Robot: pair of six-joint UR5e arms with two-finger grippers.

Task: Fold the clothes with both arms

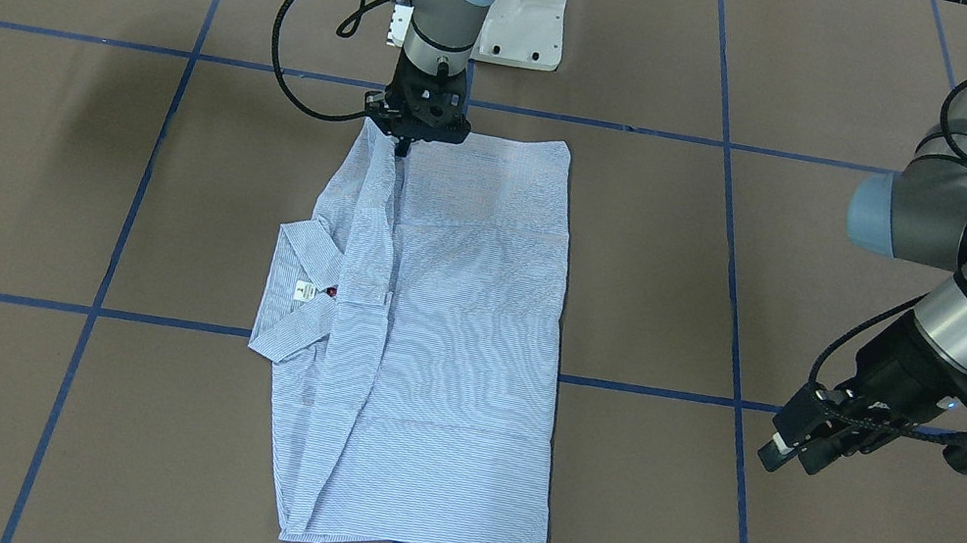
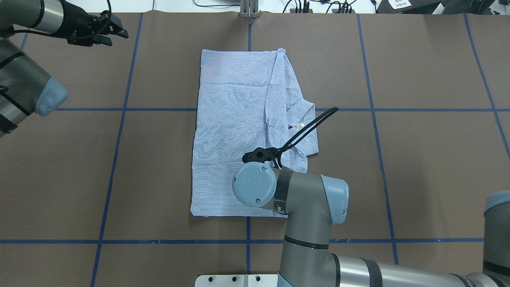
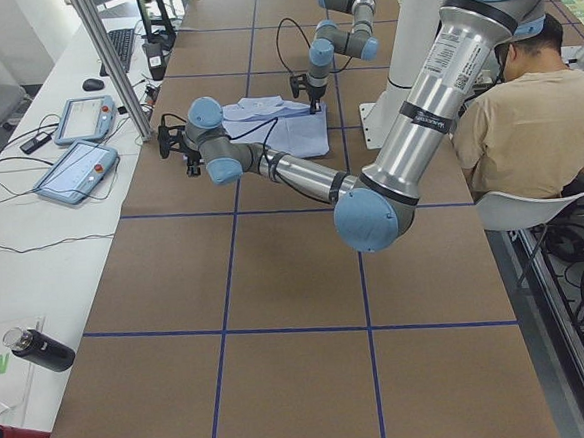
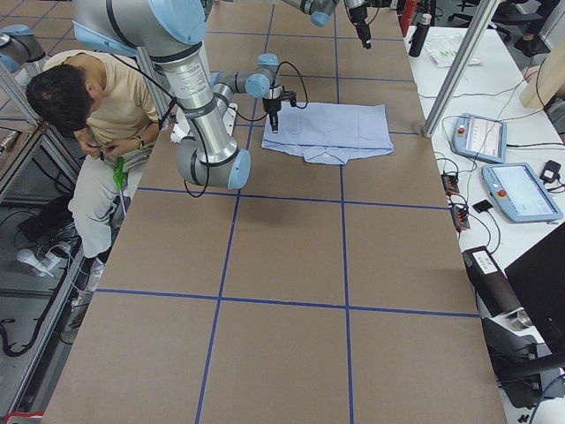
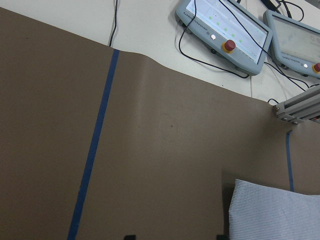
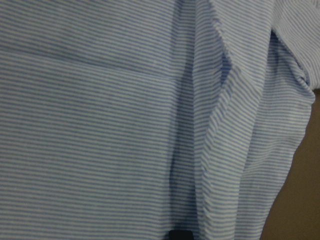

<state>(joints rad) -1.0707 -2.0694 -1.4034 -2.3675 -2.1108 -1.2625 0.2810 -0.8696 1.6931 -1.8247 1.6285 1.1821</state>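
We see a counter [image 1: 16,159] covered in brown paper and marked into large squares by blue tape lines [image 1: 156,154]. Along one long side runs a white bench [image 3: 14,258] carrying two control pendants [image 5: 225,30] with red buttons, a keyboard [image 3: 122,45], cables and a dark bottle [image 3: 39,350]. An aluminium post [image 3: 111,66] rises at the counter's edge. A person [image 4: 97,106] sits on a white chair [image 3: 527,208] over grey floor [image 4: 35,291].

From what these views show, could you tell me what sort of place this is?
Probably a robotics lab workcell: a left arm and right arm over a table gridded with blue tape, a striped shirt laid on it, and teach pendants with red stop buttons alongside.
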